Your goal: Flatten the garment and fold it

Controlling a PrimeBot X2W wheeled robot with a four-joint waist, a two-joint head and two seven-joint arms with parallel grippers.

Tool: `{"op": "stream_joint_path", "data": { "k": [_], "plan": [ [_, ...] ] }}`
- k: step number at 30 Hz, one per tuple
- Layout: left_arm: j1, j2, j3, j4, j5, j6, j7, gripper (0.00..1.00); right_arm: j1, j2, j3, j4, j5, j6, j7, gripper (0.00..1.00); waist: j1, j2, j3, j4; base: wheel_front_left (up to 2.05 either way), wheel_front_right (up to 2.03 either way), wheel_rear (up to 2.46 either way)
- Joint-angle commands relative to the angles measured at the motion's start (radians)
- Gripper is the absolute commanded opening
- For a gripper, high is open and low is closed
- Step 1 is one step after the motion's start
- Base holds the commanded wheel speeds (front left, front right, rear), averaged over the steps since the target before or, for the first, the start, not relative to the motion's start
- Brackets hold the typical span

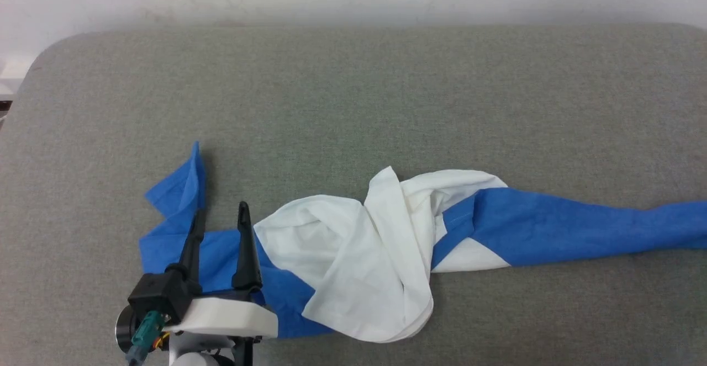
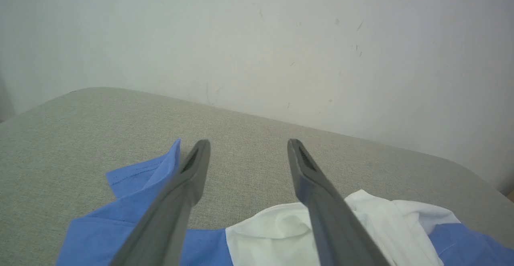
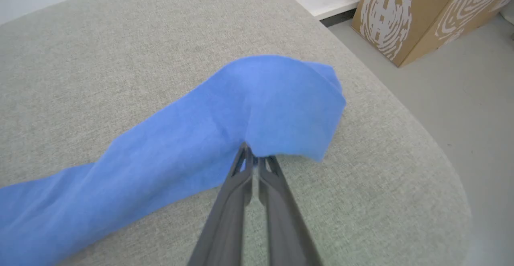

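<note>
Soft white jersey shirt with royal-blue sleeves (image 1: 353,244), twisted; long axis runs left to right across the grey fabric surface (image 1: 353,79).
Head view: left gripper (image 1: 220,210) over the left sleeve, fingers apart. Left wrist view: spread, empty. Right wrist view: right gripper (image 3: 255,157) clamped on the right sleeve's end.

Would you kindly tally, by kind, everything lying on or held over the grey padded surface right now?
shirt: 1
claws: 2 (left claw open over a blue sleeve, right claw shut on the other blue sleeve)
Total: 3
</note>
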Motion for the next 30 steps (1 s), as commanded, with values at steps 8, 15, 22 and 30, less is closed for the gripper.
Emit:
{"op": "stream_joint_path", "data": {
  "k": [8,15,22,30],
  "plan": [
    [0.029,-0.001,0.032,0.013,0.023,-0.009,-0.005,1.0,0.068,0.081,-0.045,-0.326,-0.139,-0.001,-0.058,1.0,-0.0001,0.0,-0.056,-0.021,0.0,0.0,0.0],
    [0.056,-0.001,0.042,0.026,0.026,-0.016,-0.005,1.0,0.26,0.256,0.222,-0.708,-0.183,-0.001,0.19,1.0,-0.0001,0.0,-0.104,-0.021,0.0,0.0,0.0],
    [0.053,-0.001,0.032,0.035,0.023,-0.019,-0.005,1.0,0.36,0.261,0.435,-0.996,-0.077,-0.001,0.45,1.0,-0.0001,0.0,-0.108,-0.002,0.0,0.0,0.0],
    [0.043,-0.001,0.019,0.047,0.016,-0.019,-0.005,1.0,0.367,0.243,0.574,-1.042,0.022,-0.001,0.651,1.0,-0.0001,0.0,-0.089,0.042,0.0,0.0,0.0]
  ]
}}
